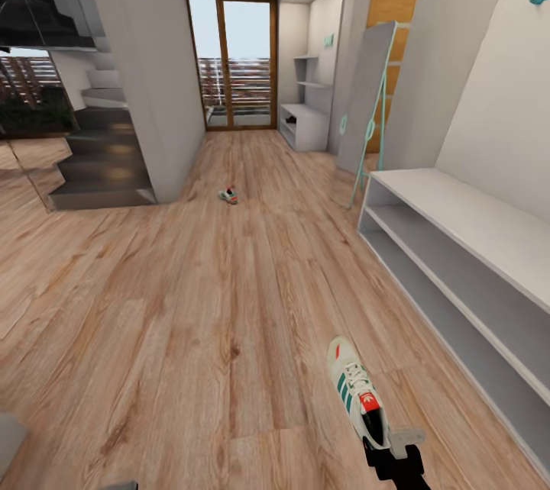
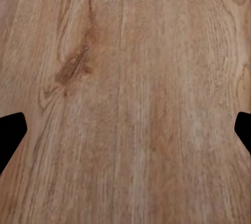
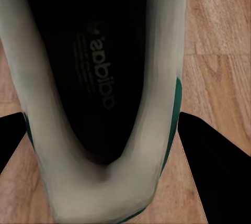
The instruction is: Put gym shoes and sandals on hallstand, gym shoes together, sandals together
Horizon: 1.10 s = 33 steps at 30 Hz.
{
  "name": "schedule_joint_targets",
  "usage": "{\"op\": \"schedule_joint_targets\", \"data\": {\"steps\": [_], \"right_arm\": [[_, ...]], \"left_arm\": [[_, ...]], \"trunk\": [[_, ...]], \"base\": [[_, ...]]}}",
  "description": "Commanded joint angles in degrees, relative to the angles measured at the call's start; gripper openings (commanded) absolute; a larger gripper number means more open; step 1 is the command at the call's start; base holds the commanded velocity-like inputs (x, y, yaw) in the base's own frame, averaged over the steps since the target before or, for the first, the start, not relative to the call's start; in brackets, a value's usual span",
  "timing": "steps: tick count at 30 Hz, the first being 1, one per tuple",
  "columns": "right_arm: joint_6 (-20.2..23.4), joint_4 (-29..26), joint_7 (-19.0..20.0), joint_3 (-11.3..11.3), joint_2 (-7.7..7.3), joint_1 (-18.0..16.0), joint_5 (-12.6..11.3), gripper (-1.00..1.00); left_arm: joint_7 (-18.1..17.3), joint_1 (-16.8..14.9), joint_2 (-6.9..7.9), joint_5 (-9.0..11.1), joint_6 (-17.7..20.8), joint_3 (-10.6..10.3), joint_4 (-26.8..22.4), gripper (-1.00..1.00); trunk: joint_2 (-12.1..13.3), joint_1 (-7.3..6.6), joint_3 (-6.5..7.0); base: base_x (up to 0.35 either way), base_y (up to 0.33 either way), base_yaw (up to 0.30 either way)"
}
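Sneaker (image 1: pixel 357 391): head view, heel held by right pincer (image 1: pixel 397 440) above floor (image 1: pixel 191 322), near shoe rack (image 1: pixel 458 246); second shoe (image 1: pixel 228 195) far down the corridor.
Left pincer (image 2: pixel 125 130): left wrist view, wide, nothing between its tips.
Right wrist view: fingers (image 3: pixel 209 161) flank sneaker heel (image 3: pixel 99 103), gripping it for carrying.

The corridor floor (image 1: pixel 191 307) looks like warm brown wood plank, matt, with clear grain and a dark knot in the left wrist view. The nearer gym shoe (image 1: pixel 356 392) reads as smooth white leather with green stripes and a dark printed insole (image 3: pixel 99 67). The hallstand (image 1: pixel 458 246) looks smooth, matt, white-grey.
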Motion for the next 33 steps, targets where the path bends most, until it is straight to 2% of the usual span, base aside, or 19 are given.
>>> {"op": "schedule_joint_targets", "data": {"steps": [1,33], "right_arm": [[-0.14,0.04,-0.2,0.18,-0.02,-0.04,0.26,-1.0],[-0.14,0.04,-0.2,0.18,-0.04,-0.04,0.25,-1.0]], "left_arm": [[-0.52,-0.06,-0.03,-0.17,-0.2,0.49,0.02,1.0],[-0.51,-0.05,-0.03,-0.08,-0.2,0.49,0.02,1.0]], "trunk": [[-0.02,0.03,-0.05],[-0.02,0.03,-0.05]], "base": [[0.337,0.0,0.0],[0.337,0.0,0.008]]}}
